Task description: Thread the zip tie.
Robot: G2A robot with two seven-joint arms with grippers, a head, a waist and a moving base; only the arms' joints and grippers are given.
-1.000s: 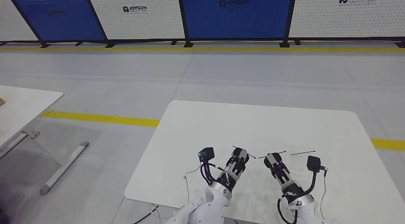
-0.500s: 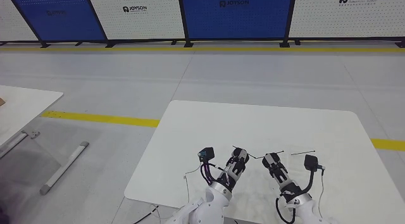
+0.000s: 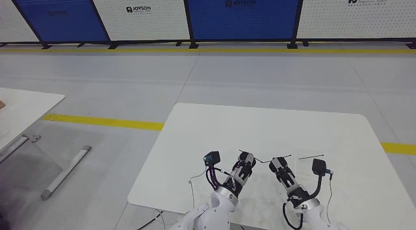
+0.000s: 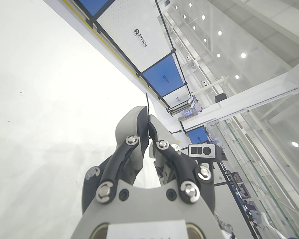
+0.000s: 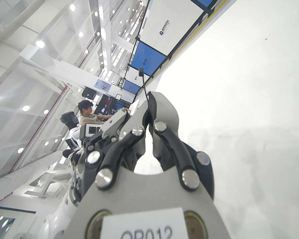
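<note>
Spreading out below both hands, the white worktop (image 3: 273, 126) carries little else, and the two hands hang side by side low over its near part. The left hand (image 4: 148, 119) is closed, its pads pinching a thin black strip whose tail tip (image 4: 146, 99) pokes out just past the fingertips. The right hand (image 5: 149, 103) is likewise clamped tight on a zip tie (image 5: 145, 88), with a short length rising beyond its fingertips and ending in the small square head (image 5: 141, 71). Seen from above, the two held ends slant toward the gap between the hands and come close there without touching. I judge them to belong to two separate ties, one in each hand. So the pick-up looks done, with one tie gripped in each hand and both lifted off the worktop. The threading itself is not yet done: the tail tip sits outside the head, and no loop is closed. What is left, by my reading, is to line the tip up with the slot in the head, push it through and draw it snug. A separate thin black line (image 3: 311, 157) lies on the worktop just beyond the right hand; whether it is another tie I cannot tell.
</note>
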